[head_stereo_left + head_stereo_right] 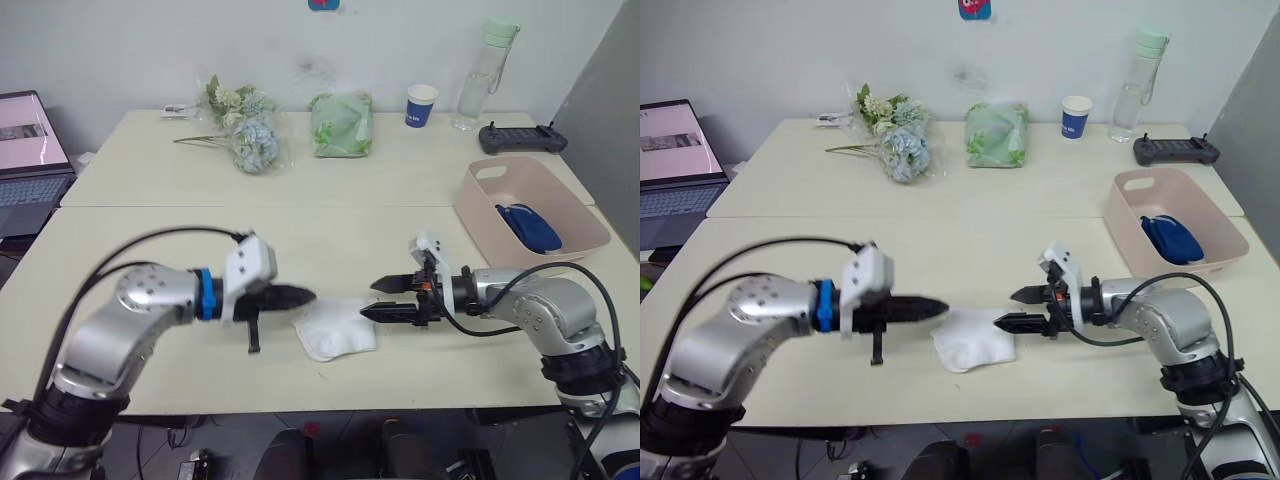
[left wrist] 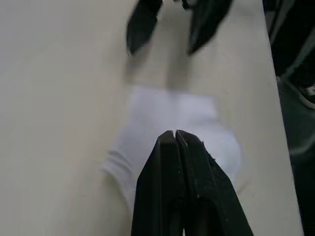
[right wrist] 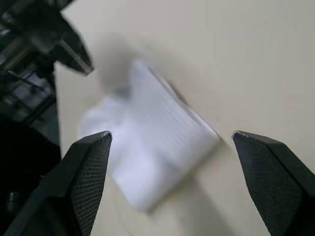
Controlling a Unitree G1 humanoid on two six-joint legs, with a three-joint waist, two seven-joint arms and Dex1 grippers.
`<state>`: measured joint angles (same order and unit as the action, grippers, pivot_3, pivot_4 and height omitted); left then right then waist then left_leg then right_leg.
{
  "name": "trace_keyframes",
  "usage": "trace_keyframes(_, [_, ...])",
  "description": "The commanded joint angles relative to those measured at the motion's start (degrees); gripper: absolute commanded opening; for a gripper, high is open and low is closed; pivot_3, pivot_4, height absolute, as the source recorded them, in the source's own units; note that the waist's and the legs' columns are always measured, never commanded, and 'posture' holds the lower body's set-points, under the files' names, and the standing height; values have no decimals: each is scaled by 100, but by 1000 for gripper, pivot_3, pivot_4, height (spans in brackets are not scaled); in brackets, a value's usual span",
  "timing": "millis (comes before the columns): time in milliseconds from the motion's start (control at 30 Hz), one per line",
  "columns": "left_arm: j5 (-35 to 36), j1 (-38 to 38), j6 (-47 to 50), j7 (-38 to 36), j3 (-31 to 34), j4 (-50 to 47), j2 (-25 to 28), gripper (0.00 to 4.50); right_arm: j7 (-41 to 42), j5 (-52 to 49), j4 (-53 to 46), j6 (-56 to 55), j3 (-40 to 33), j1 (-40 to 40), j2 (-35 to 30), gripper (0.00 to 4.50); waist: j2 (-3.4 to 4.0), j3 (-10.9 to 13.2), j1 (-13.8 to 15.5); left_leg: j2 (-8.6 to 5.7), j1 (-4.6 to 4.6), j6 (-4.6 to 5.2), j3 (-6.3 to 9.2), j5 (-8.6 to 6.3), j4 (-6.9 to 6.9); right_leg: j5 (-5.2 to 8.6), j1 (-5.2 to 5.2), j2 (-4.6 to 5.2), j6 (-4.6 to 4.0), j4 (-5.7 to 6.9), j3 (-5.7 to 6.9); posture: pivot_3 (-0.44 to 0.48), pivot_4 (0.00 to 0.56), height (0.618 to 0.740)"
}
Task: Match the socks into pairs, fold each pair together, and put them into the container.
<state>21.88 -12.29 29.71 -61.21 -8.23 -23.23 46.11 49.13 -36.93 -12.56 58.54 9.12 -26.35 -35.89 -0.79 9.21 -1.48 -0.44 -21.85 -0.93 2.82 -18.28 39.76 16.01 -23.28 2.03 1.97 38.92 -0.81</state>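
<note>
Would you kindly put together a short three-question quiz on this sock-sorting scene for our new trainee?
1. True or false: the left gripper has its two black fingers shut.
2. Which lies on the cream table between the two grippers? A) the folded white knit socks B) the blue-and-white paper cup C) the pale green plastic bag
3. Fill in: the dark navy socks lie inside the pale pink rectangular plastic ____.

Key: 1 true. 2 A; the right gripper stands open beside them. 3 tub.
</note>
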Motion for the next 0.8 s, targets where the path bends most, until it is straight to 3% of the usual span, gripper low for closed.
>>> trace_keyframes(33, [-643, 140, -967, 279, -123, 563, -186, 0, -174, -35, -384, 174, -97, 153, -55, 4208, 1, 0, 3, 0, 2, 0, 0, 0, 1, 0, 0, 0, 0, 3, 0, 0, 150, 740])
trace_keyframes(267, [-1068, 306, -1663, 249, -350, 1479, -503, 0, -557, -254, -144, 910, -61, 156, 448, 4208, 0, 0, 0, 0, 0, 1, -1, 0, 1, 0, 1, 0, -1, -1, 0, 0, 150, 740])
trace_keyframes(400, [-1083, 283, -1717, 241, -343, 1578, -550, 0, -501, -212, 186, 1008, 91, 18, 633, 4208, 1, -1, -2, -2, 2, 1, -2, 0, 2, 0, 3, 4, -1, 0, 0, 0, 150, 740])
trace_keyframes(800, [-1060, 316, -1672, 273, -312, 1406, -574, 0, -876, -591, 997, 1749, -374, -423, 1793, 4208, 2, -2, -8, -1, 4, 1, 0, 0, 0, 0, 3, 3, -1, 1, 1, 0, 150, 740])
